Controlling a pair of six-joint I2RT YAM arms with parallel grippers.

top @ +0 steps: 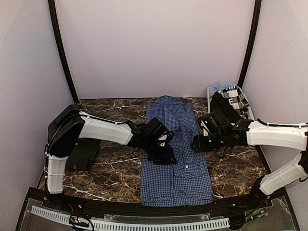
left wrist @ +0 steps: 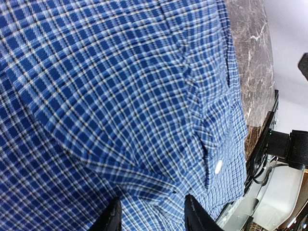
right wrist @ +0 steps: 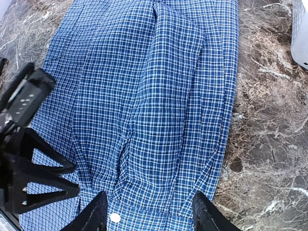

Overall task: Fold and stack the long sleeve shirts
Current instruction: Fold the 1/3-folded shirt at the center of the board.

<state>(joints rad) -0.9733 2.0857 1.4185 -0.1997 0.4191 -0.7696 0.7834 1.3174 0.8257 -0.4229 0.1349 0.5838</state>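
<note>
The blue checked long sleeve shirt (top: 175, 159) lies as a long narrow strip down the middle of the marble table, collar end at the back. My left gripper (top: 163, 155) hovers over its left half, jaws open just above the cloth (left wrist: 144, 96), a white button (left wrist: 218, 166) to one side. At the shirt's right edge my right gripper (top: 196, 143) stands open over a folded-in sleeve (right wrist: 168, 86), nothing pinched. The near-black shirt (top: 85, 155) lies folded at the table's left, under the left arm.
A white slatted basket (top: 210, 98) with more clothes stands at the back right, and its corner (right wrist: 301, 33) shows in the right wrist view. The left gripper's black body (right wrist: 29, 163) sits close to the right fingers. Bare marble (top: 236, 168) flanks the shirt.
</note>
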